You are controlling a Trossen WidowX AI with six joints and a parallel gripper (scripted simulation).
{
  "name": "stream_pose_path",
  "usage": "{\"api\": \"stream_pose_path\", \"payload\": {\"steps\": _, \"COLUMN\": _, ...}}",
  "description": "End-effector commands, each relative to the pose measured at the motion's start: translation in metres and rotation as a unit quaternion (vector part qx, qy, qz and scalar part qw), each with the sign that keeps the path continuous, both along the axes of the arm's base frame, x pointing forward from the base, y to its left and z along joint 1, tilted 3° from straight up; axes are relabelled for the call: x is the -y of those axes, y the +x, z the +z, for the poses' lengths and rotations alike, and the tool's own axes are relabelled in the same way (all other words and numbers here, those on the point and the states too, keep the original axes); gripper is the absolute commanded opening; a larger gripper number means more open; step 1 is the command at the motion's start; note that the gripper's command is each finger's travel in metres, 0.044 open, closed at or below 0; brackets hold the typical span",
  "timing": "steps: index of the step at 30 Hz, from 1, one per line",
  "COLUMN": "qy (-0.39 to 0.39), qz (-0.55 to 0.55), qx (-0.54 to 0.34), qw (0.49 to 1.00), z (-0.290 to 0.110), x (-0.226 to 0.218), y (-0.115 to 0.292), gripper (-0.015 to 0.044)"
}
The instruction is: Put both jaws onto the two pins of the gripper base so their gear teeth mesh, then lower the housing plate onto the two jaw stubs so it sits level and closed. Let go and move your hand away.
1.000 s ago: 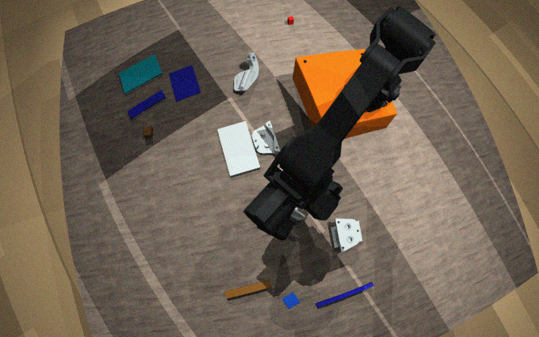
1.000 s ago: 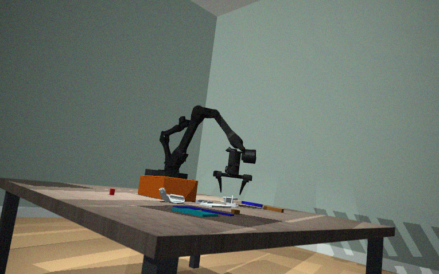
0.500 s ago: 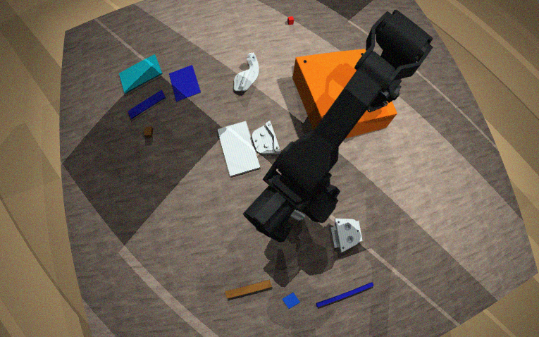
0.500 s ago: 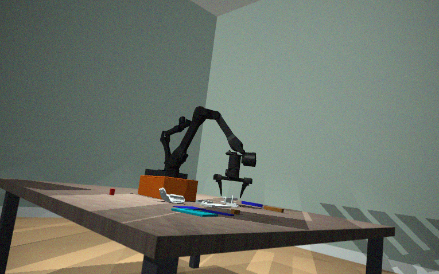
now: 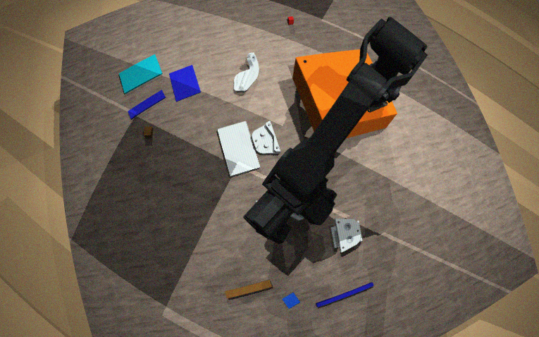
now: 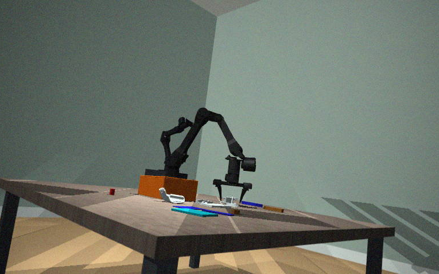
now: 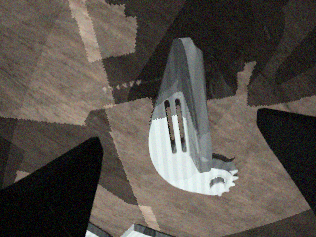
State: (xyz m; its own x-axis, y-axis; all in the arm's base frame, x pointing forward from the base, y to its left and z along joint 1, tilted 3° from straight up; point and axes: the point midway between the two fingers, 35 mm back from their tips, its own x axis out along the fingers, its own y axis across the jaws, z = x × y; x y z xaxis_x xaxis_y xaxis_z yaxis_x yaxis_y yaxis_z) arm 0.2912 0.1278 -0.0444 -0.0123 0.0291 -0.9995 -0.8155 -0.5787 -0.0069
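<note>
My gripper [image 6: 230,200] [image 7: 179,130] is open and empty, low above the table. Between its fingers, apart from both, one white jaw [image 7: 167,164] lies on the table, gear teeth at the lower right; the arm mostly hides it in the top view. The other jaw [image 5: 247,75] [image 6: 176,198] lies apart near the orange block. The gripper base [image 5: 262,139], its pins up, sits against a ribbed white rectangle [image 5: 238,146]; I cannot tell whether they are joined. The housing plate [image 5: 351,228], with two round holes, lies apart to the right of the gripper in the top view.
The orange block [image 5: 309,72] [image 6: 168,187] stands under the arm's base. A cyan slab [image 5: 139,74], blue pieces [image 5: 184,83] and a small brown block [image 5: 148,132] lie at the left. A brown bar [image 5: 248,289], blue square [image 5: 291,300] and blue bar [image 5: 344,295] lie at the bottom.
</note>
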Motion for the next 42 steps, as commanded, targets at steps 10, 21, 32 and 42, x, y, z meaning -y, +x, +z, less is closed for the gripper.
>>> {"api": "stream_pose_path", "payload": {"steps": 10, "qy": 0.000, "qz": -0.002, "qx": -0.005, "qw": 1.000, "z": -0.0118, "x": -0.0003, "y": -0.0020, "gripper": 0.0440}}
{"api": "stream_pose_path", "payload": {"steps": 21, "qy": 0.000, "qz": -0.002, "qx": -0.005, "qw": 1.000, "z": -0.0118, "x": -0.0003, "y": -0.0020, "gripper": 0.0440}}
{"api": "stream_pose_path", "payload": {"steps": 32, "qy": 0.000, "qz": -0.002, "qx": -0.005, "qw": 1.000, "z": -0.0125, "x": -0.0003, "y": -0.0020, "gripper": 0.0440}}
{"api": "stream_pose_path", "payload": {"steps": 42, "qy": -0.002, "qz": 0.000, "qx": -0.004, "qw": 1.000, "z": -0.0118, "x": 0.0004, "y": -0.0018, "gripper": 0.0204}}
